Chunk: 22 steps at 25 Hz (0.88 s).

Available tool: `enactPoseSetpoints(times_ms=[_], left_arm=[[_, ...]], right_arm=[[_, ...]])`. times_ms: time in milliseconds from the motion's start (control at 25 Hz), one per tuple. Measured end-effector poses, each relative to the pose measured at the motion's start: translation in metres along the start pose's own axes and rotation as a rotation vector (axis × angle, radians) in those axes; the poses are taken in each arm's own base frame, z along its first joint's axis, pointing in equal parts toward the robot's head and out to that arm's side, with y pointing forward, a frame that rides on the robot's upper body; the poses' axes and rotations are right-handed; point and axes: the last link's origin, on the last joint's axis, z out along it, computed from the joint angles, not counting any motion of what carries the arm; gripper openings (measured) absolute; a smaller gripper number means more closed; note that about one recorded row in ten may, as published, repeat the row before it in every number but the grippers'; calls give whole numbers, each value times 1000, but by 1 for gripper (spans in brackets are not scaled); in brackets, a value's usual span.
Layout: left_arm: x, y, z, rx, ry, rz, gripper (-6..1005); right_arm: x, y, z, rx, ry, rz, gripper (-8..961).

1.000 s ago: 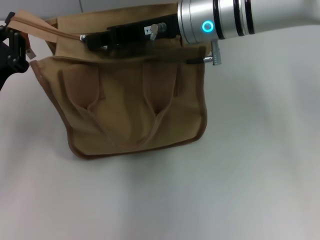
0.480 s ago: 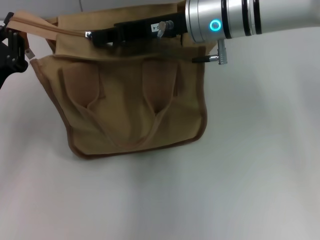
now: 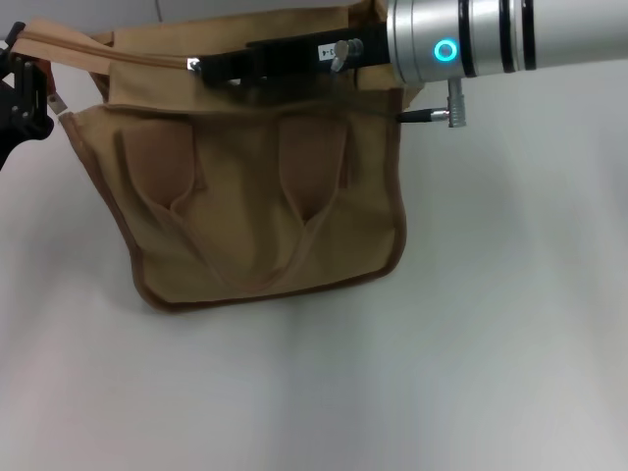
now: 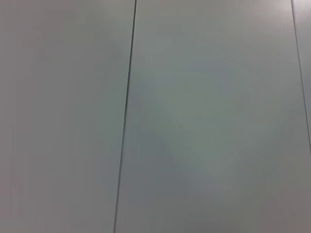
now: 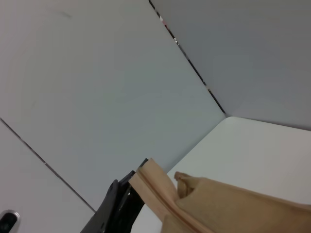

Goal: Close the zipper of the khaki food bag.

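Note:
The khaki food bag (image 3: 255, 216) stands on the white table, its handles hanging down the front. Its zipper (image 3: 118, 57) runs along the top, closed from the left end to the silver pull (image 3: 193, 66). My right gripper (image 3: 203, 69) reaches in from the right over the bag's top and is shut on that pull. At the far left, my left gripper (image 3: 27, 90) is shut on the zipper's end strip. The right wrist view shows that strip (image 5: 154, 187) pinched by the left gripper (image 5: 116, 208), with the bag (image 5: 233, 204) beside it. The left wrist view holds only wall.
The white table (image 3: 471, 343) spreads in front of and to the right of the bag. Grey wall panels (image 4: 194, 116) stand behind. A short metal plug (image 3: 432, 116) sticks out of the right arm beside the bag's right corner.
My right gripper has slid rightward along the bag's top with the pull, lengthening the closed stretch of zipper. The left gripper has stayed in place.

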Motion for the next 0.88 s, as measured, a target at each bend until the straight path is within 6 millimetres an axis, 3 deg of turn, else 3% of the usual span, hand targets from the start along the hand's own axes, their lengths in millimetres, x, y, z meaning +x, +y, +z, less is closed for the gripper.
enactPoseSetpoints(times_ms=[880], left_arm=[[-1,-1,1,7,-10,2,19]], right_arm=[[7,-11,-24,42,-41,-19,6]])
